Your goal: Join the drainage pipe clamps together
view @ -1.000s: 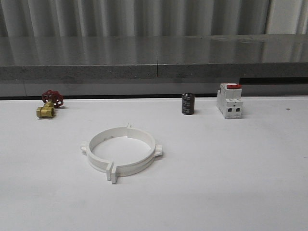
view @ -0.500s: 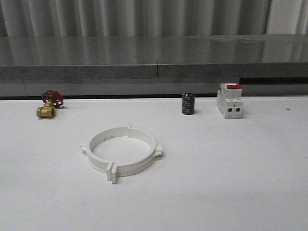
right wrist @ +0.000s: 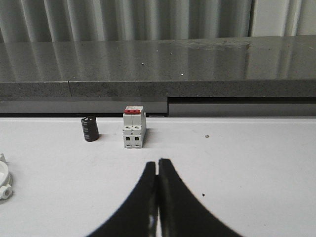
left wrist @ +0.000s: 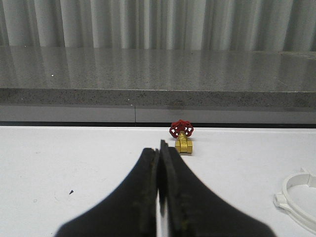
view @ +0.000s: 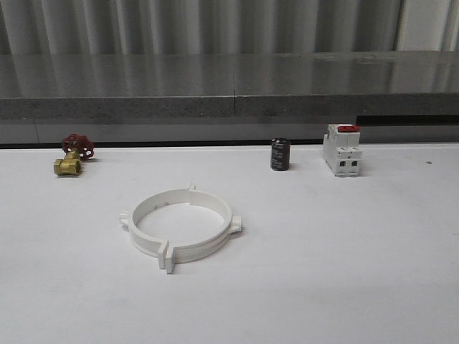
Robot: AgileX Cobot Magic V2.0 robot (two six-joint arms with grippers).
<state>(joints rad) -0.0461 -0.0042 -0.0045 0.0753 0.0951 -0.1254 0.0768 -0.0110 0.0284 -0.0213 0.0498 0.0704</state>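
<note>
Left claw (left wrist: 159, 148) has its two dark fingers pressed together with nothing between them, poised above the white desk (left wrist: 74, 163) and facing the valve (left wrist: 181, 138), a brass body with a red handwheel near the desk's far edge. Right claw (right wrist: 157, 165) is likewise closed tight and empty, pointing toward the switch block (right wrist: 134, 127) with its red top and the black cylinder (right wrist: 90, 128) just beside it. From the front, the two white clamps (view: 181, 226) lie flat on the desk, left of centre, their curved halves set together into a ring, with tabs meeting at the near joint and at the far joint; whether the tabs are locked cannot be told. Small lugs stick out at the ring's left and right sides. Valve, cylinder and switch block stand in a row along the far edge, well apart from the ring
</note>
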